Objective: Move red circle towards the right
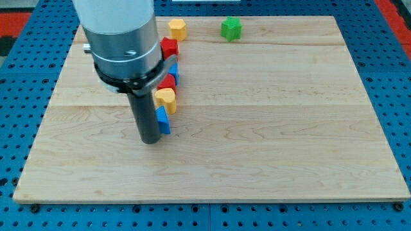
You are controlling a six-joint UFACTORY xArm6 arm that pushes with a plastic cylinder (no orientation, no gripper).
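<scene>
My tip (150, 140) rests on the wooden board, just left of a blue block (164, 120) and touching or nearly touching it. A column of blocks runs up from there along the rod's right side: a yellow block (166, 97), a red block (169, 81), another blue block (174, 71) and a second red block (169, 47). The arm hides the left part of each, so I cannot tell which red block is the circle. The rod and the arm's grey body cover the board's upper left.
A yellow hexagon-like block (177, 29) and a green block (231, 28) sit near the board's top edge. The wooden board (270, 128) lies on a blue perforated table (392, 77).
</scene>
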